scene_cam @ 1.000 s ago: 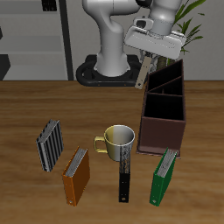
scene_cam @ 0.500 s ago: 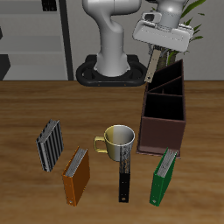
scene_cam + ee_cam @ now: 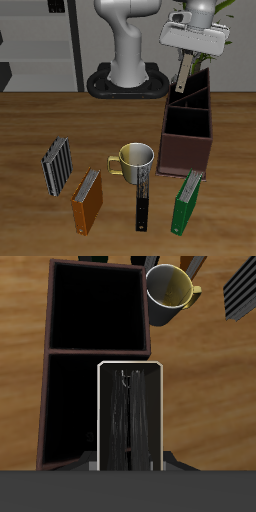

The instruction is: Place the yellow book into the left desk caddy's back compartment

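Observation:
My gripper (image 3: 187, 57) is shut on the yellow book (image 3: 183, 76), which hangs upright from it, a thin tan slab. The book's lower end is just above the tall slanted walls at the far end of the left desk caddy (image 3: 186, 150), a dark brown box with black inside. In the wrist view the book's grey striped page edge (image 3: 128, 416) faces me and sits over the caddy's end section (image 3: 70, 406), the back compartment. The lower-walled section (image 3: 98, 306) lies beyond it.
A pale yellow mug (image 3: 135, 160) stands to the left of the caddy; it also shows in the wrist view (image 3: 170, 287). A grey-and-black striped book (image 3: 58, 165), an orange-brown book (image 3: 88, 200), a black book (image 3: 143, 198) and a green book (image 3: 186, 202) stand near the front edge.
My gripper has carried the yellow book sideways and a little upward, from beside the caddy's back corner to over its back end. Nothing else has moved.

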